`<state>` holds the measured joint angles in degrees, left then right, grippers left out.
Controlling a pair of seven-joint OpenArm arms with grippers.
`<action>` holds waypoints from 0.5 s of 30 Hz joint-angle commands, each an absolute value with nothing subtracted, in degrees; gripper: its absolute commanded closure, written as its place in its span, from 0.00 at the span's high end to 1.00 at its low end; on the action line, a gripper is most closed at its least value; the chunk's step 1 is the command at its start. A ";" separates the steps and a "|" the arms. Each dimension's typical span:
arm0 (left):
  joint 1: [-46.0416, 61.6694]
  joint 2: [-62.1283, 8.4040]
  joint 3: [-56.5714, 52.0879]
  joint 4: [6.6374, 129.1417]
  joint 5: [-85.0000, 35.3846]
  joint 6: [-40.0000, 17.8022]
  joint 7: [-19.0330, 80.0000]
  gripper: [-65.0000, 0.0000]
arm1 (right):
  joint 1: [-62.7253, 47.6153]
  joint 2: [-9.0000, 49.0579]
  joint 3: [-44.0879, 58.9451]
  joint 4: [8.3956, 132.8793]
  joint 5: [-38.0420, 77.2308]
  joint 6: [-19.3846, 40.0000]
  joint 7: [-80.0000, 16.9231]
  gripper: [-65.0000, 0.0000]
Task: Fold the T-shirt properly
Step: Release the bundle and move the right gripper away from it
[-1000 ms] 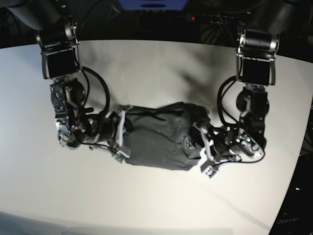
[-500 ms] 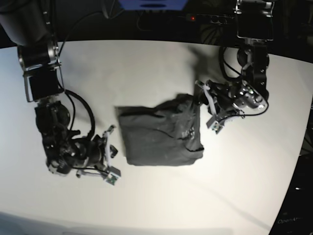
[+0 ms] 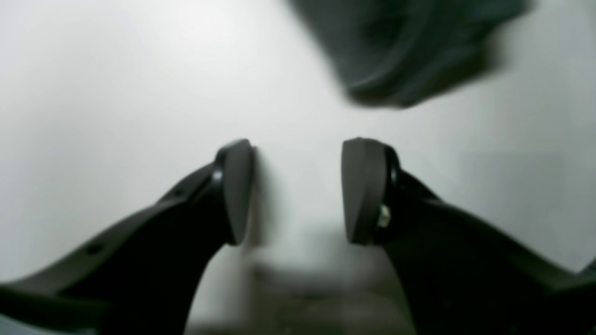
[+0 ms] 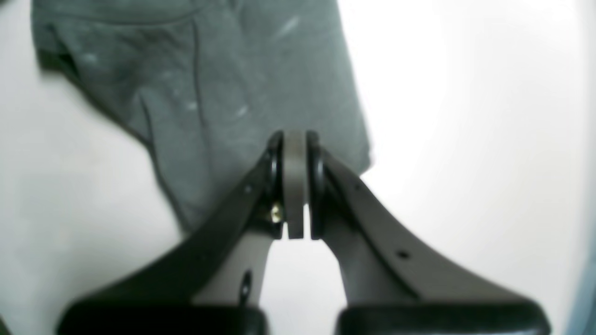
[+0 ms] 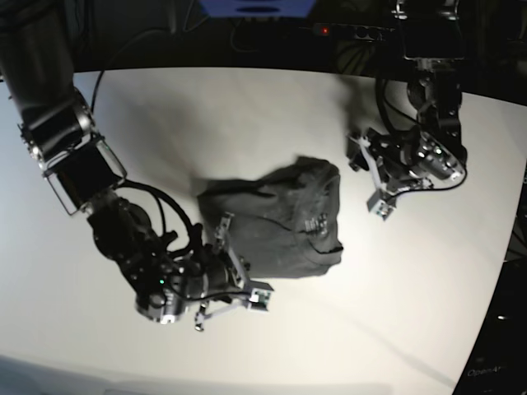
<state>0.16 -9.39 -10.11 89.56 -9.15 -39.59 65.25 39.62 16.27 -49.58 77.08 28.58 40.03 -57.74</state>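
Observation:
The dark grey T-shirt (image 5: 276,224) lies folded in a wrinkled, roughly square bundle in the middle of the white table (image 5: 247,107). My right gripper (image 5: 240,271) is at the bundle's front left corner. In the right wrist view it (image 4: 294,186) is shut, pads pressed together with nothing seen between them, and the T-shirt (image 4: 209,93) lies beneath and beyond the tips. My left gripper (image 5: 368,179) hangs to the right of the cloth, apart from it. In the left wrist view it (image 3: 298,186) is open and empty, with a blurred edge of the T-shirt (image 3: 405,51) further off.
The table's front edge (image 5: 165,380) runs along the bottom of the base view and its right edge (image 5: 504,271) falls off to dark floor. Dark equipment and cables (image 5: 255,16) sit behind the far edge.
Both grippers left the shirt's ends about a second ago. Since then my right gripper has swung in to the bundle's front left corner and my left gripper has moved well back and to the right.

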 commanded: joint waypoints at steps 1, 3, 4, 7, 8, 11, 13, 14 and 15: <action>-0.66 -9.71 -10.59 92.35 -10.24 -40.00 65.10 0.46 | 42.42 16.40 -50.24 77.85 28.88 40.00 -56.31 0.01; -0.31 -9.71 -10.77 95.78 -10.24 -40.00 67.21 0.46 | 43.38 16.92 -51.82 77.85 28.88 40.00 -55.60 0.01; -0.22 -9.71 -10.68 97.45 -10.24 -40.00 68.44 0.46 | 43.65 17.01 -52.09 77.49 28.88 40.00 -55.34 0.01; -0.13 -9.10 -10.42 100.79 -10.33 -40.00 71.25 0.46 | 44.00 17.01 -51.91 73.98 28.88 40.00 -53.14 0.01; -0.04 -9.01 -9.98 101.76 -10.33 -40.00 71.96 0.46 | 44.09 17.01 -51.91 72.75 28.88 40.00 -52.00 0.01; 0.66 -8.75 -6.11 104.22 -10.33 -40.00 74.07 0.46 | 44.53 17.36 -50.59 67.12 28.88 40.00 -49.54 0.01; 0.66 -9.10 -2.51 104.75 -10.33 -40.00 74.95 0.46 | 44.62 18.15 -47.25 62.20 28.88 40.00 -47.34 0.01; 0.66 -9.19 -0.84 104.75 -10.07 -40.00 75.12 0.46 | 44.97 18.68 -45.67 60.26 28.88 40.00 -46.02 0.01; 0.66 -9.19 0.92 104.75 -9.89 -40.00 75.12 0.46 | 45.49 19.56 -44.26 59.12 28.88 40.00 -45.14 0.01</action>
<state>1.50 -8.80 1.26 103.66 -10.00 -39.88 75.53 42.78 19.11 -44.91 58.08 28.42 40.07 -46.30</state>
